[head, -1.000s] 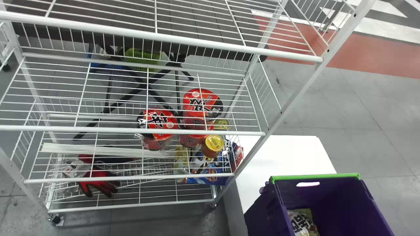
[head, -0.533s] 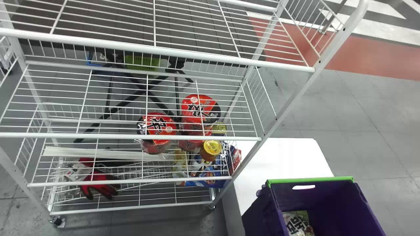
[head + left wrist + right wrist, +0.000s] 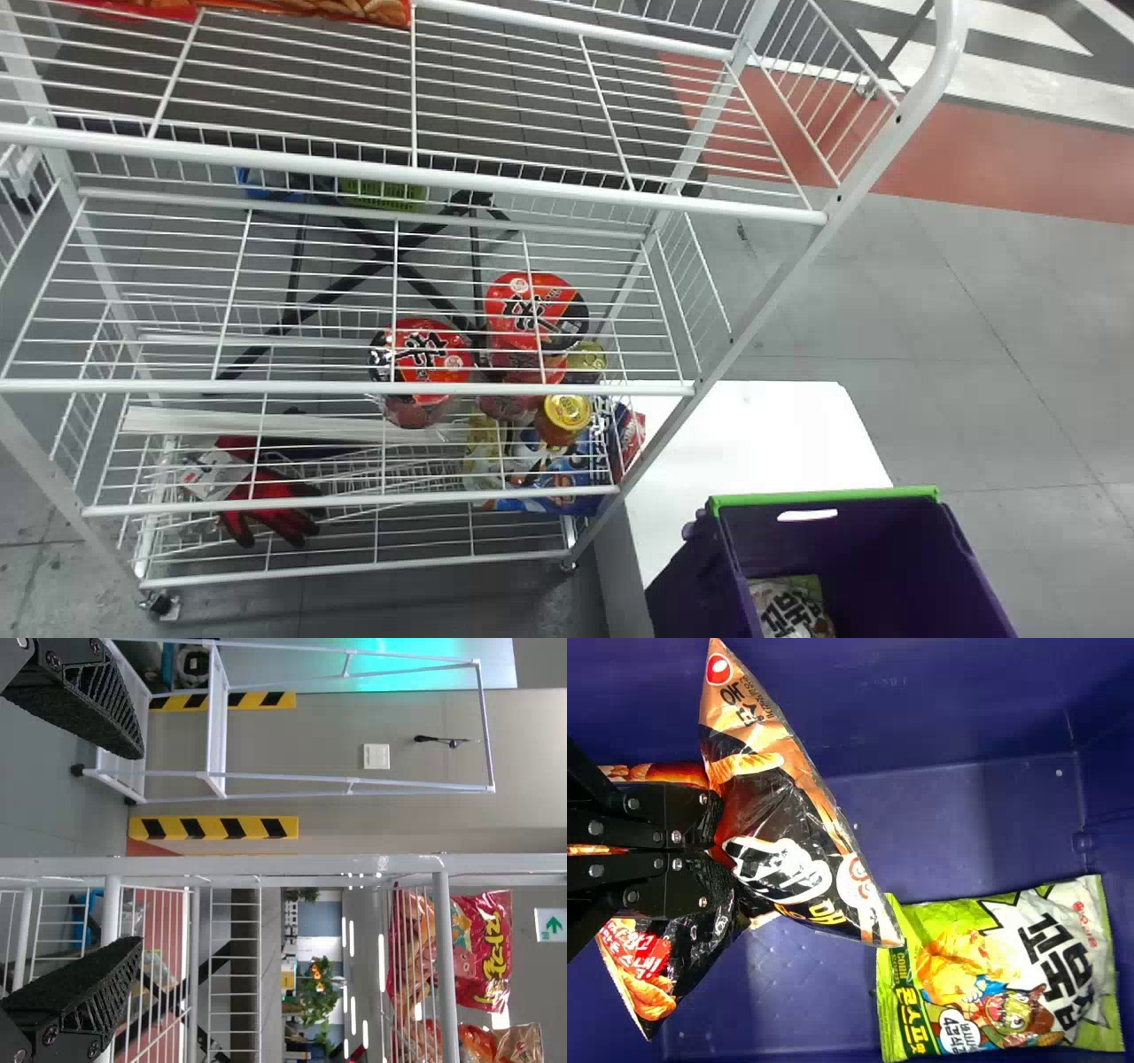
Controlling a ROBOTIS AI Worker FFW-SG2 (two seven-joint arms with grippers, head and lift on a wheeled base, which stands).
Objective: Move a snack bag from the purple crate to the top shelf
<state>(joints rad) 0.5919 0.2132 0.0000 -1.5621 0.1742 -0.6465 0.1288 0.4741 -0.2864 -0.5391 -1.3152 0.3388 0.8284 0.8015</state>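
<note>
On top shelf [image 3: 532, 185], packets [image 3: 354, 8] newly show; left pincer [image 3: 138, 849] wide, right pincer [image 3: 718, 849] gripping bag [image 3: 793, 828]

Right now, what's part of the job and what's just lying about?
Job:
black snack bag, held by the right gripper
purple crate
top shelf

Lying about:
green snack bag, ungripped
red glove
round red packs
yellow-lidded jar

Possibly a shop-like lab: white wire rack [image 3: 310, 387], bagged snacks [image 3: 487, 948], yellow-and-black stripes [image 3: 213, 827].
</note>
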